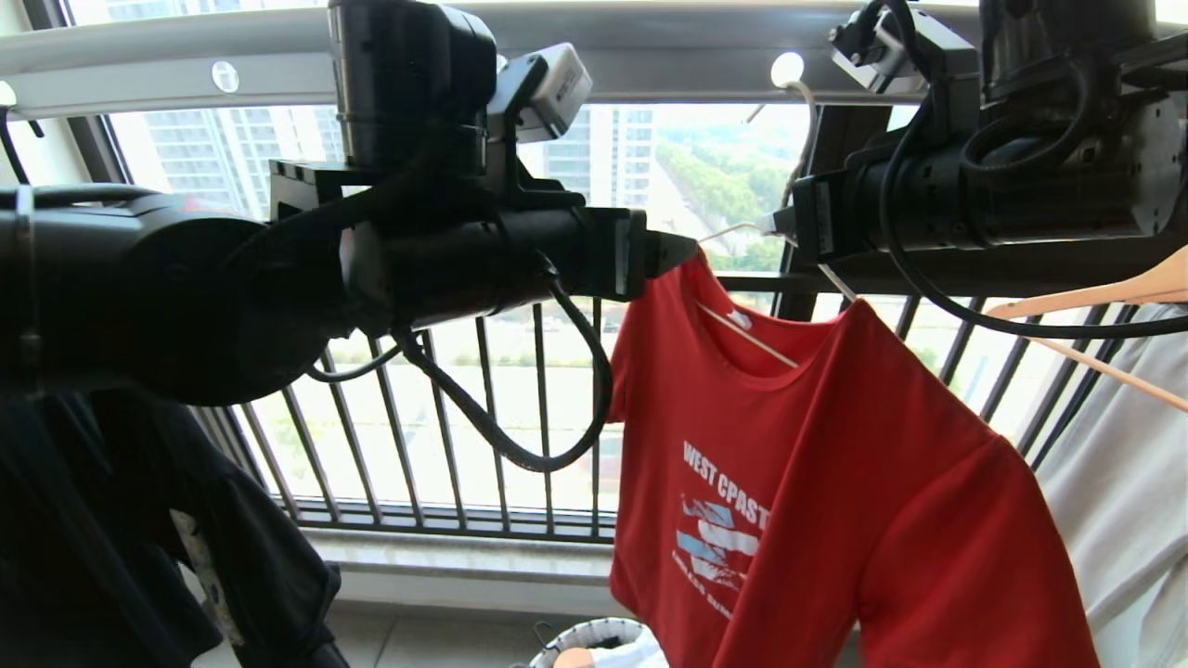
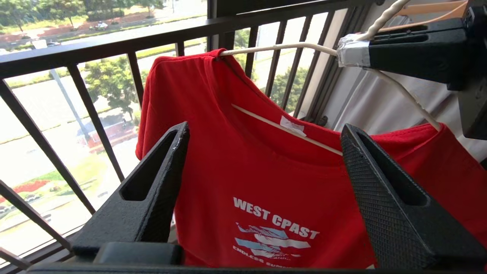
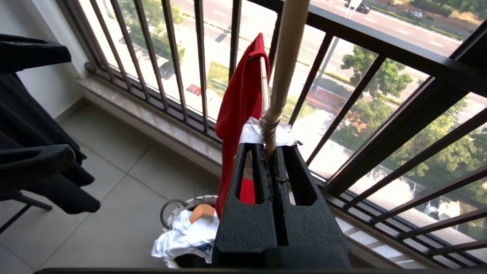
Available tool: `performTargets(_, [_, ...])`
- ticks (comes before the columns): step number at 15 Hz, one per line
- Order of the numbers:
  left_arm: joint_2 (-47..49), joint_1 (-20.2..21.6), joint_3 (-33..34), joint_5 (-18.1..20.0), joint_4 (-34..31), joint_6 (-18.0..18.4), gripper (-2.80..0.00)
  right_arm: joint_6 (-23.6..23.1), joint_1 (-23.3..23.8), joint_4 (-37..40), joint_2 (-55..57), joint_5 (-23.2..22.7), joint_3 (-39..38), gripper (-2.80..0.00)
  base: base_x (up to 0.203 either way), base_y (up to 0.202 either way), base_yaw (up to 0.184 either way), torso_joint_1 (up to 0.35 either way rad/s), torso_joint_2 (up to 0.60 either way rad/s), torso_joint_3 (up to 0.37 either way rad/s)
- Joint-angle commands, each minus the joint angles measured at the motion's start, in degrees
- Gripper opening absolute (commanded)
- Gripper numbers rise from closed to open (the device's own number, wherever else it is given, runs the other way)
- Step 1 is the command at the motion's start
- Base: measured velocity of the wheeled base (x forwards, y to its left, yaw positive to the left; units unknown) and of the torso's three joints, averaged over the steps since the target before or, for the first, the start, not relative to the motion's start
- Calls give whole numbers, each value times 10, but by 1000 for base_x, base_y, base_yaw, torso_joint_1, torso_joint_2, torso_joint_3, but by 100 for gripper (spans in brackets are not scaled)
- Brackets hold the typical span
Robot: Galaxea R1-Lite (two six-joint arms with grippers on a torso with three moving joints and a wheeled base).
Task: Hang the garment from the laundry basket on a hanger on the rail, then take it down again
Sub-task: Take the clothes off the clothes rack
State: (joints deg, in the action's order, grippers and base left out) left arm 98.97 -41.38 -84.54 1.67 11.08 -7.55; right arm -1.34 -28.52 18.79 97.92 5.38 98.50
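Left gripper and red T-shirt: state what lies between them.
Nothing: in the left wrist view, the open left gripper faces the red T-shirt across a bare gap.

a high-rise home balcony: barred railing (image 1: 483, 417), tiled floor (image 3: 114, 190), drying clothes.

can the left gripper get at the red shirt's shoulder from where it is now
Probably yes. The left gripper is open, right in front of the garment with nothing between them. The right gripper holds the hanger at its neck, off to the side.
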Motion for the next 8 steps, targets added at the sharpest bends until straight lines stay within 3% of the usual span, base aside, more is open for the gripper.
performTargets(1, [-28,-1,3,0,1,-1,0,-1,1,1,-4,2,-10,-280,0,0,0,0,0,0])
performTargets(2, [-32,-2,3,0,1,-1,0,-1,1,1,-4,2,-10,0,0,0,0,0,0,0])
performTargets(8, [-33,-1,3,0,0,-1,0,3,5,2,-44,-1,-48,0,0,0,0,0,0,0])
